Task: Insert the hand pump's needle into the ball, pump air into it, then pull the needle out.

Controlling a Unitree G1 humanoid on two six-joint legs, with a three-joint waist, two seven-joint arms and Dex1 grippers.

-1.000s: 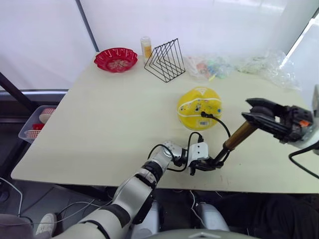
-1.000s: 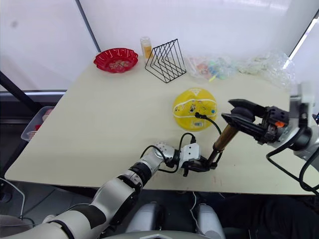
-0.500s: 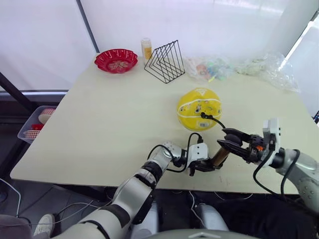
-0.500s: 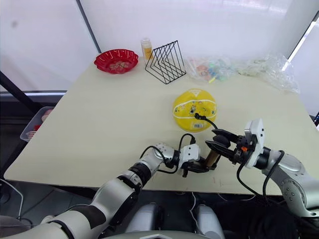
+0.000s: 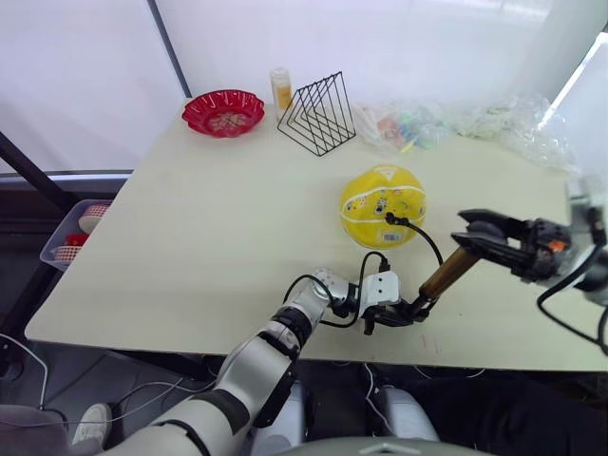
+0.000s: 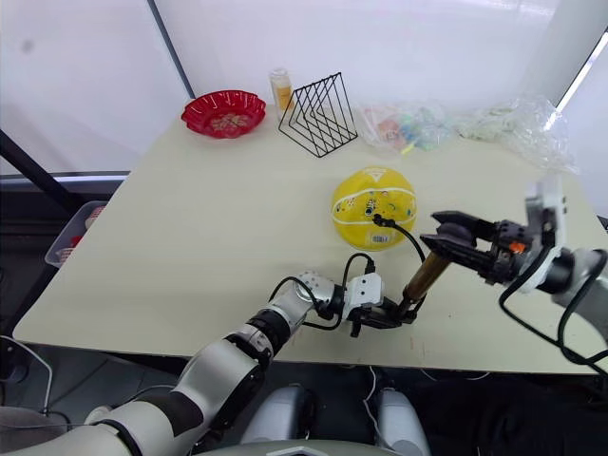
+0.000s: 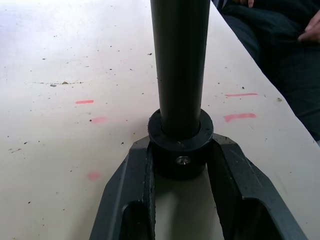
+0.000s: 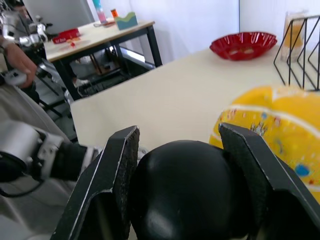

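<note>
The yellow ball (image 5: 382, 204) rests mid-table. From it the thin black hose (image 5: 423, 239) loops down to the hand pump (image 5: 446, 274), whose gold barrel slants up to the right. The hose's black end fitting sits against the ball's near side; the needle is hidden there. My left gripper (image 5: 410, 311) is at the table's front edge, shut on the pump's black base cap (image 7: 180, 150). Higher and to the right, my right gripper (image 5: 478, 233) is shut on the round black handle (image 8: 187, 195), held off the table.
At the table's back stand a red bowl (image 5: 223, 111), a black wire rack (image 5: 316, 114), a small bottle (image 5: 281, 90) and crumpled plastic bags (image 5: 475, 123). The pump base is close to the front edge (image 5: 456, 359). A basket (image 5: 71, 233) sits below on the left.
The right gripper pushed the handle down close to the base half a second ago, then drew it back up and right. The left gripper and the ball stayed put.
</note>
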